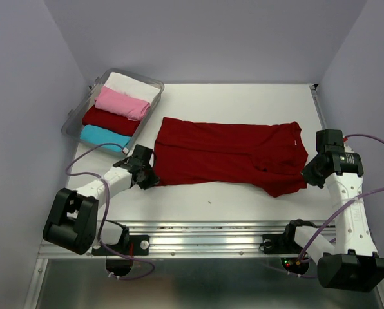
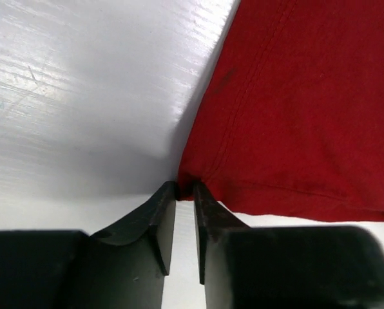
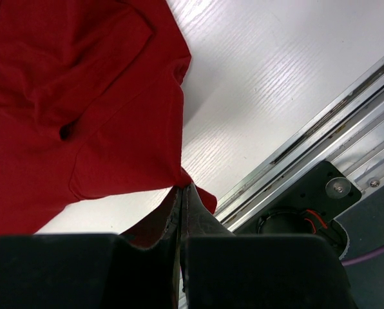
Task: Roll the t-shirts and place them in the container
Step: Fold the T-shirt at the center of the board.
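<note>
A large dark red t-shirt (image 1: 224,151) lies folded into a long band across the white table, collar end to the right. My left gripper (image 1: 145,175) is at its near-left corner, jaws nearly closed, closing on the corner of the hem; the left wrist view shows the shirt (image 2: 295,96) and the gripper (image 2: 185,185). My right gripper (image 1: 306,175) is shut on the shirt's near-right edge. In the right wrist view a bit of the shirt (image 3: 69,96) sticks out past the gripper (image 3: 182,188). Rolled white (image 1: 135,87), pink (image 1: 122,103), dark red (image 1: 110,120) and cyan (image 1: 105,137) t-shirts lie in the tub.
The clear plastic tub (image 1: 73,122) stands at the back left, just beyond the left gripper. A metal rail (image 1: 211,235) runs along the table's near edge and also shows in the right wrist view (image 3: 308,148). Grey walls close in on both sides and behind.
</note>
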